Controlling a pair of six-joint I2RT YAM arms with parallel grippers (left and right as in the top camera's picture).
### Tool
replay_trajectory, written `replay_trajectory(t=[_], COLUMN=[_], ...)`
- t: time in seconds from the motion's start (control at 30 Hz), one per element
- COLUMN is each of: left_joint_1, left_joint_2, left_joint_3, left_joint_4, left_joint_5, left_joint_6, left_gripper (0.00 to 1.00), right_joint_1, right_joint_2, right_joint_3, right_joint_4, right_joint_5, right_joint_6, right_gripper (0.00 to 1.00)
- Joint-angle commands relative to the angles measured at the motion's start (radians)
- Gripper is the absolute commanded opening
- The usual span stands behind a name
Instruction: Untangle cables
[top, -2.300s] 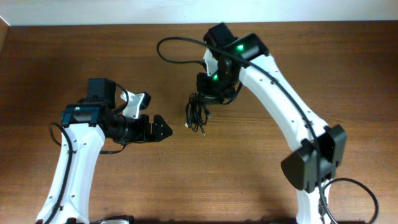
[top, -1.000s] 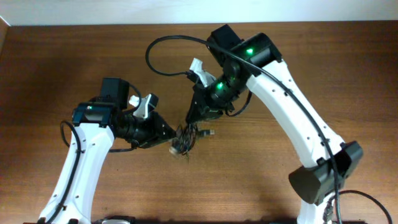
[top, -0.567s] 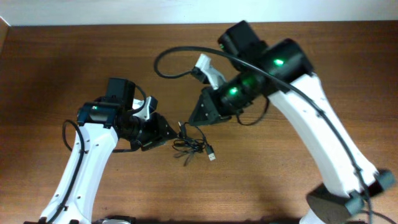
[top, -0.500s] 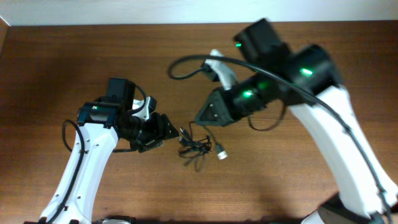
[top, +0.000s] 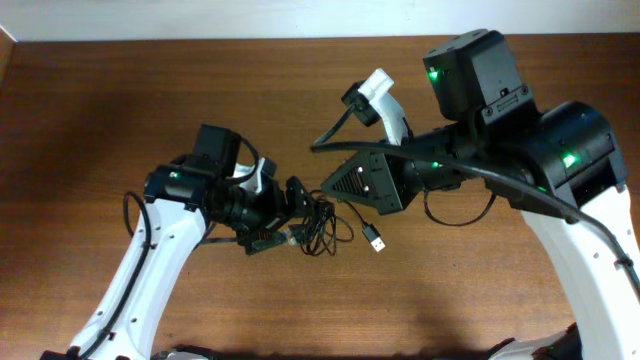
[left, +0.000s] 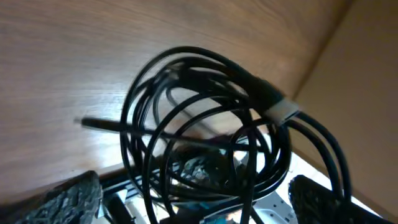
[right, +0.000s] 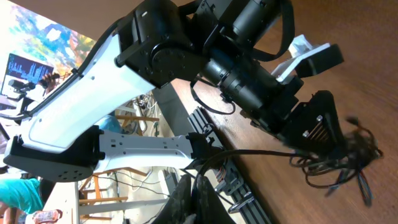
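The cables (top: 322, 225) are a tangle of thin black cords hanging above the brown table, with a USB plug (top: 377, 242) trailing to the right. My left gripper (top: 290, 215) is open at the tangle's left edge. In the left wrist view the loops (left: 205, 124) hang between and ahead of its spread fingers (left: 199, 196). My right gripper (top: 328, 185) is raised above the tangle. In the right wrist view its fingers (right: 198, 186) are shut on one black strand that runs to the tangle (right: 339, 162), beside the left gripper (right: 314, 134).
The table (top: 120, 100) is brown wood with a pale wall along its far edge. The right arm's body (top: 520, 130) looms large over the right half. A pale metal plug end lies against some strands. Thick arm cables run near both wrists.
My right arm has risen and turned with a strand in its grip. The tangle has been lifted above the table. My left gripper has moved right up to the tangle.
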Motion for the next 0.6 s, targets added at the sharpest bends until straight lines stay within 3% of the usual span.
replay_trajectory(t=[0.0,0.13,0.23,0.27,0.33,0.43,0.5,0.57], left_joint_1=[-0.008,-0.047,-0.051,-0.061,-0.084,-0.086,-0.086,-0.086], left_joint_2=[0.003,0.003,0.003,0.003,0.003,0.003,0.003,0.003], left_joint_3=[0.005,0.005,0.005,0.005,0.005,0.005,0.005,0.005], left_joint_4=[0.002,0.006,0.005,0.005,0.005,0.006,0.006,0.017], left_joint_5=[0.032,0.13,0.14,0.206,0.263,0.207,0.181,0.036], left_joint_6=[-0.014,-0.067,-0.066,-0.066,-0.067,-0.066,-0.066,-0.067], left_gripper=[0.9,0.84,0.68,0.64,0.64,0.5,0.5,0.44], right_joint_1=[-0.002,-0.002,-0.002,-0.002,-0.002,-0.002,-0.002,-0.002], right_joint_2=[-0.004,-0.002,-0.002,0.001,0.005,0.012,0.011,0.012], right_joint_3=[0.01,0.01,0.01,0.009,0.009,0.008,0.008,0.008], right_joint_4=[-0.01,-0.01,-0.011,-0.011,-0.01,-0.011,-0.011,-0.011], right_joint_5=[-0.027,-0.027,-0.027,-0.026,-0.014,-0.007,-0.007,-0.007], right_joint_6=[-0.005,-0.005,-0.005,-0.005,-0.005,-0.005,-0.005,-0.005], right_gripper=[0.04,0.04,0.04,0.04,0.04,0.04,0.04,0.04])
